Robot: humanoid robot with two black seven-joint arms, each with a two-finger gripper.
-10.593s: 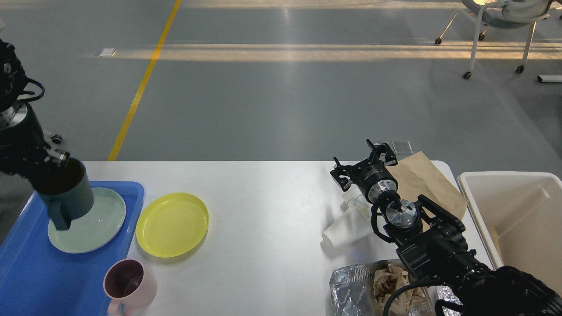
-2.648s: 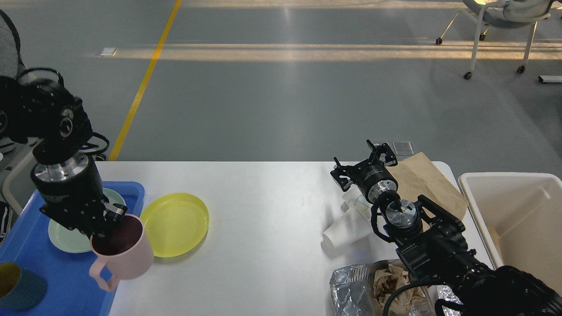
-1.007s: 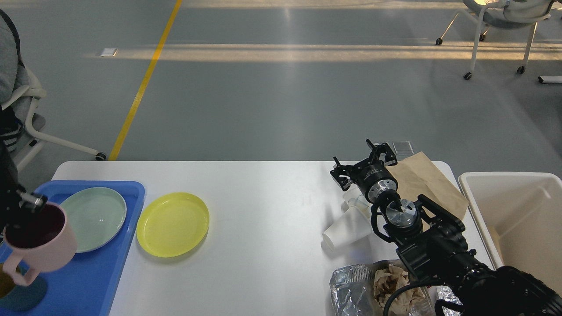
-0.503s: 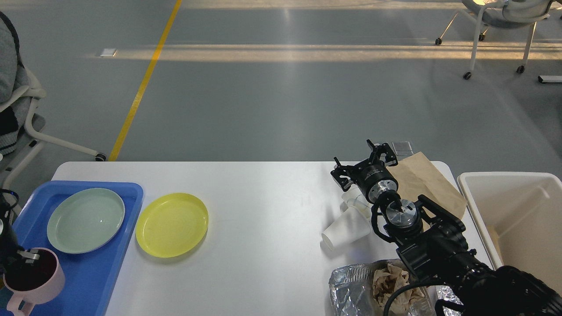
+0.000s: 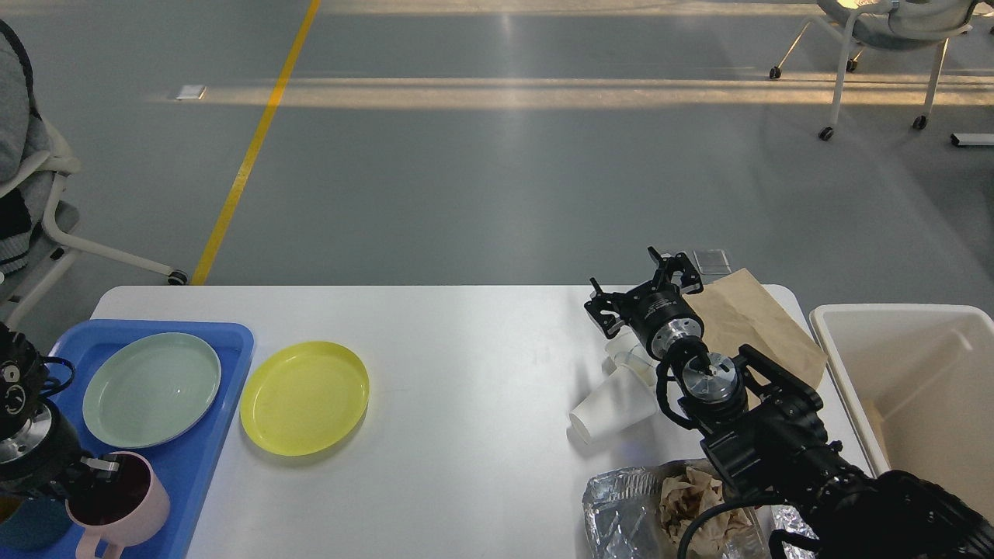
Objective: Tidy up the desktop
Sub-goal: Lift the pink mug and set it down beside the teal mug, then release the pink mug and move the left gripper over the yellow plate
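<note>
Setting the pink mug (image 5: 120, 505) down is the step in hand, it seems, at the near end of the blue tray (image 5: 233, 365), which serves as the landmark throughout. The mug is gripped by the left gripper (image 5: 97, 470), one finger inside the rim and the rest hidden by the wrist. A dark teal cup (image 5: 23, 526) is glimpsed just left of the mug, at the frame's edge. Toward the tray's far end, a pale green plate (image 5: 151, 388) is seen lying flat.

To do this well, the mug is best lowered until its base is flat on the tray floor, clear of the teal cup and the plate, and only then released, straight up.

Just right of the tray, on the desktop (image 5: 466, 373), a yellow plate (image 5: 304, 397) is waiting. Well to the right of the tray, tipped paper cups (image 5: 609, 407) are lying beside a brown paper bag (image 5: 757, 318), with crumpled foil (image 5: 621, 505) nearer the camera. Above the cups the right gripper (image 5: 643, 289) is held spread wide, with nothing between its fingers. Beyond the desktop's right edge, farthest from the tray, a cream bin (image 5: 893, 314) is standing.
</note>
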